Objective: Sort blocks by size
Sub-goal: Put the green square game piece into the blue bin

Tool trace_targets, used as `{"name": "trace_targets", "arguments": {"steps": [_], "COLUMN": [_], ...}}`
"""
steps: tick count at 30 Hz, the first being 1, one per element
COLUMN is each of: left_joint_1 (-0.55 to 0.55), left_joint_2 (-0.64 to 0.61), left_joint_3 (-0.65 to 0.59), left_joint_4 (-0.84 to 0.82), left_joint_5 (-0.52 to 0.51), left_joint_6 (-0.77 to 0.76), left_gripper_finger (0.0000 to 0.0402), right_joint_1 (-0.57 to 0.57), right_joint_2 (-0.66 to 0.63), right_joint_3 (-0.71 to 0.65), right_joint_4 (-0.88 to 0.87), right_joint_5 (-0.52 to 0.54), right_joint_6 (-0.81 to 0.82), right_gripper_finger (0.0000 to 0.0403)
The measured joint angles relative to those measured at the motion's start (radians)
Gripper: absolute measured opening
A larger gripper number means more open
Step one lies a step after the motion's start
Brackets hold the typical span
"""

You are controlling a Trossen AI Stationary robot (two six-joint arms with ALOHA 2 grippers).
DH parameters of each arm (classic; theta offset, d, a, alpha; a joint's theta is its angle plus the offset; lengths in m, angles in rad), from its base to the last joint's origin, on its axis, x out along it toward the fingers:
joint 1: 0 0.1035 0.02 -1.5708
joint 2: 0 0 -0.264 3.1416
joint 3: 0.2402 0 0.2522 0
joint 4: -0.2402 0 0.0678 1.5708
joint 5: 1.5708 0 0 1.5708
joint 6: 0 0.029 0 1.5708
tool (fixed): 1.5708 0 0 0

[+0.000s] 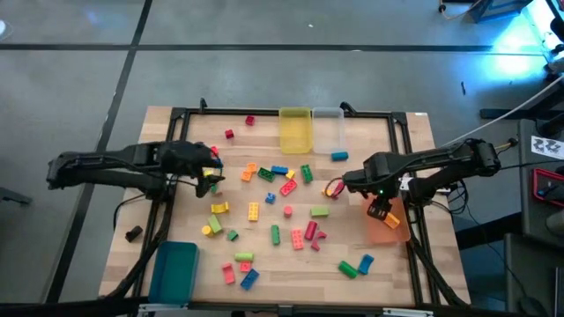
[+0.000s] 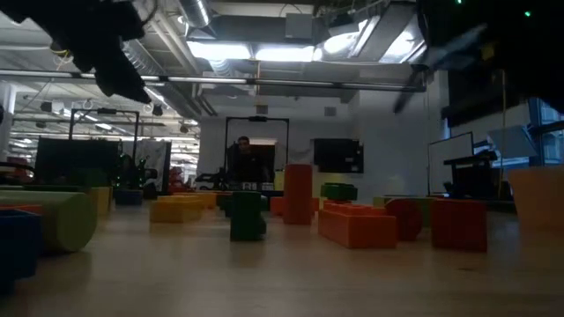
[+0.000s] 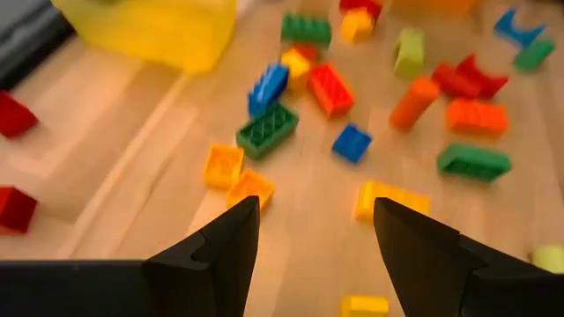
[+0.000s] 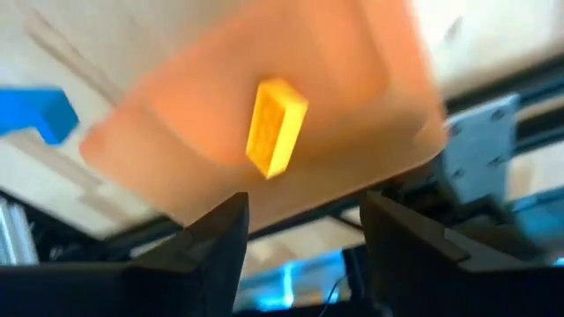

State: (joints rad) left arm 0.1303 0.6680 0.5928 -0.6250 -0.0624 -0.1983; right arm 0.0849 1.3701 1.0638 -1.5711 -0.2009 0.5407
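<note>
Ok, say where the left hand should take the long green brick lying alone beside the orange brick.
Take the long green brick across its two long sides, at mid-length, coming straight down from above. It lies flat, with bare table along both long sides, so the open left hand likely fits a finger on each.

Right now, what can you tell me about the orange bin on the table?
The orange bin is a see-through orange tub that looks like plastic, with rounded corners and an open top. It sits on the wooden table near its right edge, beside the dark frame rail. A yellow-orange block shows in it, tilted, and I cannot tell whether it has landed. The right tool hangs open just above the bin. Blue and green blocks lie nearby, apart from it.
</note>
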Motion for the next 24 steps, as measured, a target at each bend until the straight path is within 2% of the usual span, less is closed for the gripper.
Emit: {"name": "trace_targets", "arguments": {"steps": [4, 10, 14, 19, 24], "left_joint_1": [0.000, 0.000, 0.000, 0.000, 0.000], "left_joint_2": [0.116, 0.231, 0.295, 0.377, 0.441], "left_joint_3": [0.069, 0.088, 0.090, 0.167, 0.290], "left_joint_4": [-0.096, -0.114, -0.098, -0.102, -0.228], "left_joint_5": [0.000, 0.017, 0.044, 0.052, 0.053], "left_joint_6": [0.024, 0.030, 0.030, 0.035, 0.084], "left_gripper_finger": [0.0210, 0.0210, 0.0210, 0.0210, 0.0210], "right_joint_1": [0.000, 0.000, 0.000, 0.000, 0.000], "right_joint_2": [0.000, 0.000, 0.000, 0.000, 0.000], "right_joint_3": [0.068, 0.114, 0.117, 0.117, 0.117], "right_joint_4": [0.002, 0.003, 0.036, 0.125, 0.199], "right_joint_5": [0.106, 0.257, 0.298, 0.357, 0.377], "right_joint_6": [0.000, -0.014, -0.096, -0.212, -0.294], "right_gripper_finger": [0.0220, 0.0220, 0.0220, 0.0220, 0.0220]}}
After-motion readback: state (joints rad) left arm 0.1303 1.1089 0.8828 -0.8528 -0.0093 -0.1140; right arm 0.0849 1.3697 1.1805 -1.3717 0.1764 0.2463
